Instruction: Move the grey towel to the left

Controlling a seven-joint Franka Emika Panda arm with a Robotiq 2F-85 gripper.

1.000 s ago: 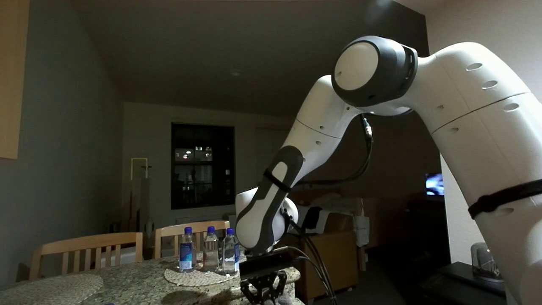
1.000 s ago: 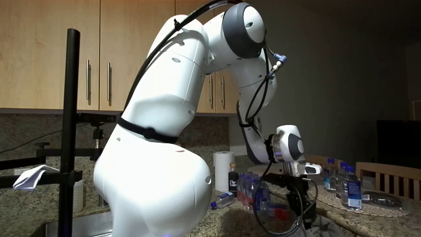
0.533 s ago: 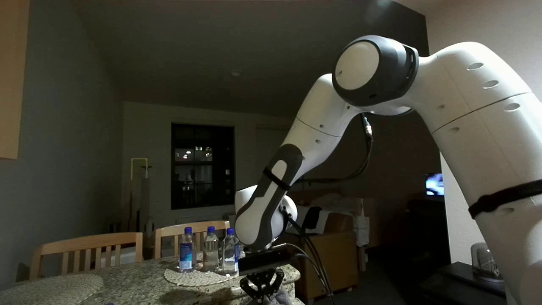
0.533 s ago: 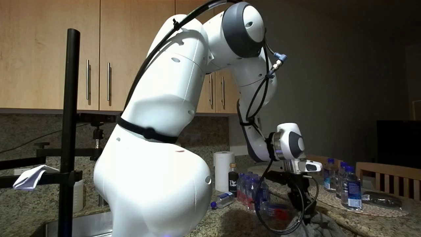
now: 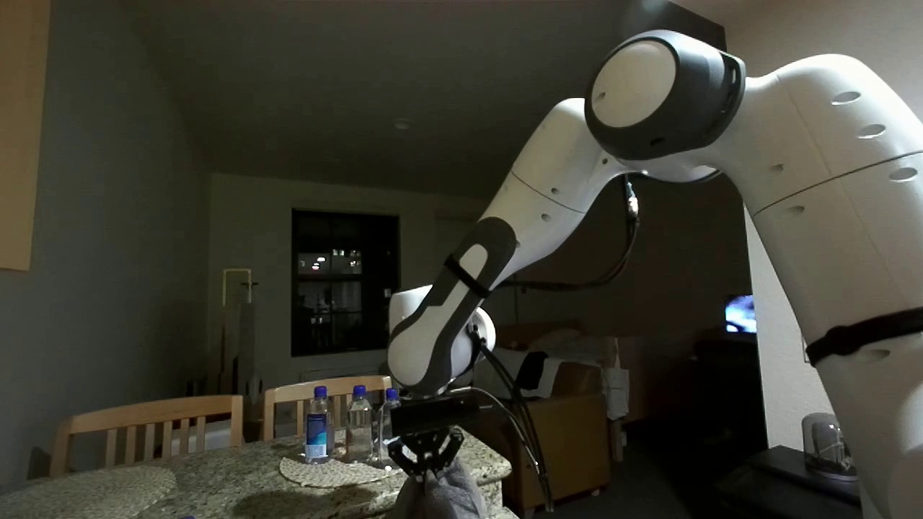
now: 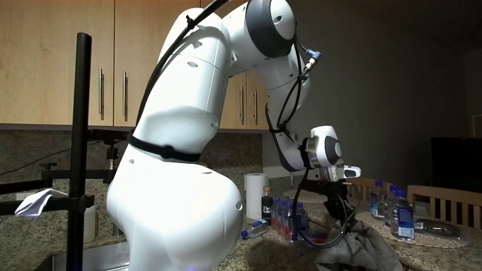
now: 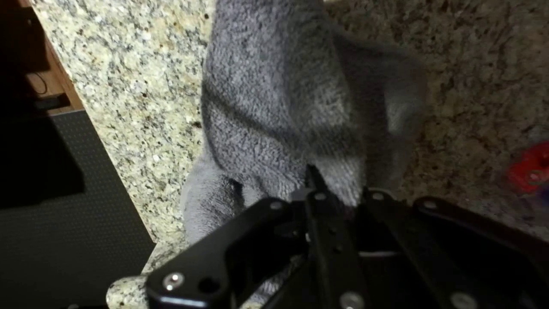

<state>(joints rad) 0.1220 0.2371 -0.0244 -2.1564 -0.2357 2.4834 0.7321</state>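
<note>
With black hinged jaws pressed together, pinches a gathered fold of the grey plush fabric towel (image 7: 266, 81). Holds it hanging over the speckled stone worktop (image 7: 137, 77), near the edge. Lower part of the towel rests on the worktop.

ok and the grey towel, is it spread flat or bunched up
Bunched up: in both exterior views the towel hangs in folds below the closed gripper, gathered together at its top.
</note>
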